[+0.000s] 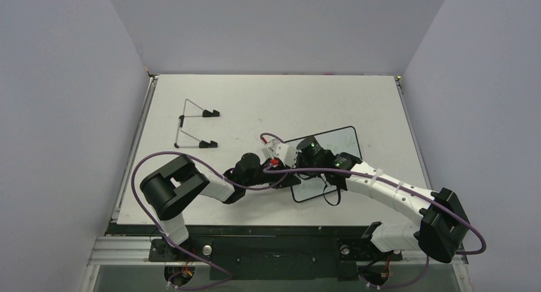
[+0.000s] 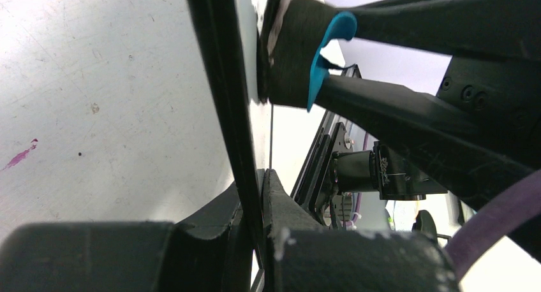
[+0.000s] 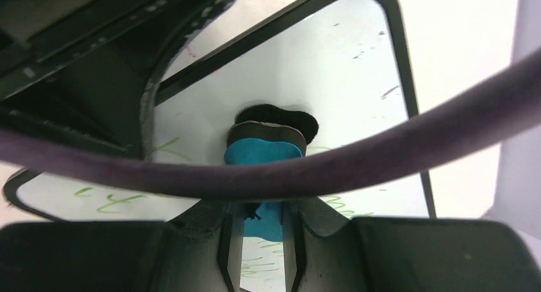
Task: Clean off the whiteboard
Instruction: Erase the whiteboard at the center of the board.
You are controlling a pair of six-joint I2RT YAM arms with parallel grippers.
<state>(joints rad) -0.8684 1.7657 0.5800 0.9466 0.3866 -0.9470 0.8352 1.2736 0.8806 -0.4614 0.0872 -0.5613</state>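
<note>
The whiteboard (image 1: 342,145) lies tilted right of the table's middle, white-faced with a black rim. Green handwriting (image 3: 115,199) shows on its near part. My left gripper (image 1: 286,171) is shut on the board's left edge. In the left wrist view the rim (image 2: 220,81) runs edge-on between its jaws (image 2: 258,185). My right gripper (image 1: 307,153) is shut on the blue-and-black eraser (image 3: 263,153) and presses its black felt onto the board face (image 3: 338,69). The eraser also shows in the left wrist view (image 2: 298,50). The eraser is hidden in the top view.
A thin wire stand (image 1: 194,123) with black feet lies at the table's back left. A purple cable (image 3: 357,158) crosses the right wrist view. A small purple stain (image 2: 19,157) marks the table left of the board. Grey walls enclose the table.
</note>
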